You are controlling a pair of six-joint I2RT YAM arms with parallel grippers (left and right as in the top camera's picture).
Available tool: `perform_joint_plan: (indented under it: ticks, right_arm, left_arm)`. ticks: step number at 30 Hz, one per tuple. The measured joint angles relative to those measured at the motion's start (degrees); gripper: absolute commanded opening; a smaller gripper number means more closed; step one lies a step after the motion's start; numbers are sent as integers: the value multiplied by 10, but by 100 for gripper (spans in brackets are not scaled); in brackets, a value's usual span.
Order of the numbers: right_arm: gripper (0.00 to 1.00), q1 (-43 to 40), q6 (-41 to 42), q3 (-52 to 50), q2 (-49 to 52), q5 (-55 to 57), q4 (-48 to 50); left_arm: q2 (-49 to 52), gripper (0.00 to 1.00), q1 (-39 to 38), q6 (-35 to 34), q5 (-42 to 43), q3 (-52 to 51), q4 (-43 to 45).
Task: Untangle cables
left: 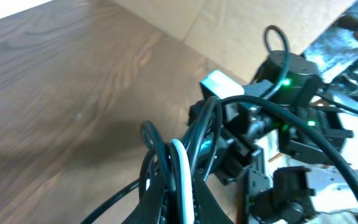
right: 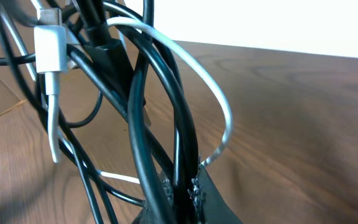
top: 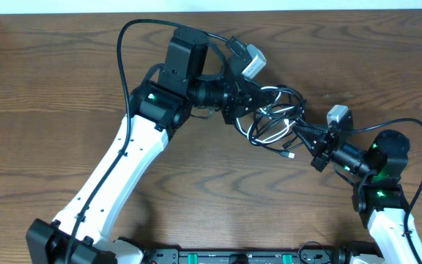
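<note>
Seen from above, the cables (top: 275,117) form a glossy black knot with one white loop, between both arms on the grainy wooden table (top: 64,81), with bare boards all round.

In the left wrist view, the left gripper (left: 178,196) pinches black and white strands of the knot.

In the right wrist view, the right gripper (right: 182,190) clamps black cords, with a boxy white plug (right: 48,50) above.

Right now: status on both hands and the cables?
Left hand shut on the cables. Right hand shut on same bundle. Bundle tangled, strung between both hands. Nothing else in the way.
</note>
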Motion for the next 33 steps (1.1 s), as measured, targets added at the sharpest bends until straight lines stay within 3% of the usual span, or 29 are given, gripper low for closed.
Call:
perform_joint_plan:
  ticks: [12,18,23,31,32,33]
  right_arm:
    - [1,-22,12,9,0,38,-116]
    - [1,-61,12,9,0,104,-180]
    - [1,-86,17,8,0,179,-230]
    - [1,-96,30,8,0,205,-223]
    - [1,-96,31,8,0,202,-219]
    - [1,-96,32,8,0,198,-216]
  left_arm:
    - [0,8,47,-79,-230,-3,-10]
    - [0,8,120,-108,-301,-3,-3]
    - [-1,8,177,-141,-331,-3,-4]
    - [-1,8,187,-150,-319,-3,-37]
    - [-1,8,185,-146,-314,-3,-45]
    - [-1,17,182,-139,-311,-3,-52]
